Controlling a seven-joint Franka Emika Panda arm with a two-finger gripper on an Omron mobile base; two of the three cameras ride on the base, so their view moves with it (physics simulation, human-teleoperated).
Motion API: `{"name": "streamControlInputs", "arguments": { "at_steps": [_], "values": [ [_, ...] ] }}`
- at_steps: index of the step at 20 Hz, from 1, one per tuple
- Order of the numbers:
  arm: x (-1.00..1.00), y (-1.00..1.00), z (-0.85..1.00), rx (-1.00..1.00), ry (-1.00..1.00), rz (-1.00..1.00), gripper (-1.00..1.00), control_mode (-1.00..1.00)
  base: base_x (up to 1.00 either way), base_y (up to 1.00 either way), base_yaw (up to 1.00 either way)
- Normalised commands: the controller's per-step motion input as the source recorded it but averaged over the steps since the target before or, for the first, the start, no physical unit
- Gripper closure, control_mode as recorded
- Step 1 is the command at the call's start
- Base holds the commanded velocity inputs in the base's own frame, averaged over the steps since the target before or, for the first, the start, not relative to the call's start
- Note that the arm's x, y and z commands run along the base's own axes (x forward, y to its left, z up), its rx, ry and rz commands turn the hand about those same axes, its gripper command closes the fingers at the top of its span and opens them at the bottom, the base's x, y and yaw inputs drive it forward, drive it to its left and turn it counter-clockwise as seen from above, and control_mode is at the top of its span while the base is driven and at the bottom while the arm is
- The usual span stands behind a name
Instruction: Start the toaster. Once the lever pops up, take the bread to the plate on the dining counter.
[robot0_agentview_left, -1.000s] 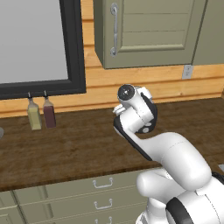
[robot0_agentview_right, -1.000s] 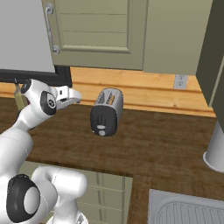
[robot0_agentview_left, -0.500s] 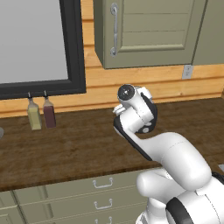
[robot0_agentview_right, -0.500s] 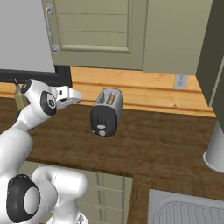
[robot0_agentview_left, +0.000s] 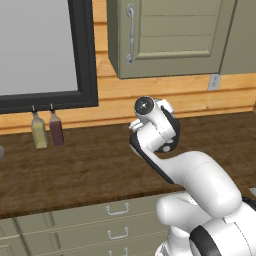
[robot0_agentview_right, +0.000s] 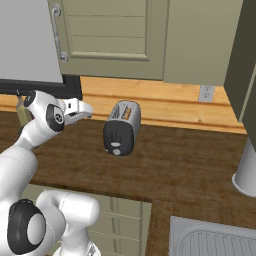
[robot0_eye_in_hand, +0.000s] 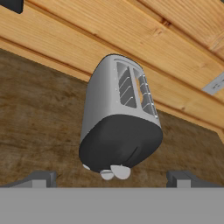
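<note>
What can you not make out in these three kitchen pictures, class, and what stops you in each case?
- The toaster, left base view: almost wholly hidden behind the robot's arm.
- The lever, hand view: hard to tell from the other small pale tabs at the foot of the toaster's black end panel.
- The bread, right base view: a tan patch at the slots, too small to confirm.
- The sink, right base view: cut off by the bottom edge.

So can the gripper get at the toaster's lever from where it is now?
Probably yes. The open gripper faces the toaster's black end panel, with bare worktop between them. Which small tab is the lever is hard to tell.
</note>
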Motion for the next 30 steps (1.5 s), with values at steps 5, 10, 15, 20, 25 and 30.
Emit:
{"name": "streamControlInputs", "arguments": {
  "at_steps": [5,10,15,20,25,30],
  "values": [
    [0.00,0.00,0.00,0.00,0.00,0.00,-1.00,-1.00,0.00,0.00,0.00],
    [0.00,0.00,0.00,0.00,0.00,0.00,-1.00,-1.00,0.00,0.00,0.00],
    [0.00,0.00,0.00,0.00,0.00,0.00,-1.00,-1.00,0.00,0.00,0.00],
    [0.00,0.00,0.00,0.00,0.00,0.00,-1.00,-1.00,0.00,0.00,0.00],
    [0.00,0.00,0.00,0.00,0.00,0.00,-1.00,-1.00,0.00,0.00,0.00],
    [0.00,0.00,0.00,0.00,0.00,0.00,-1.00,-1.00,0.00,0.00,0.00]
  ]
}}
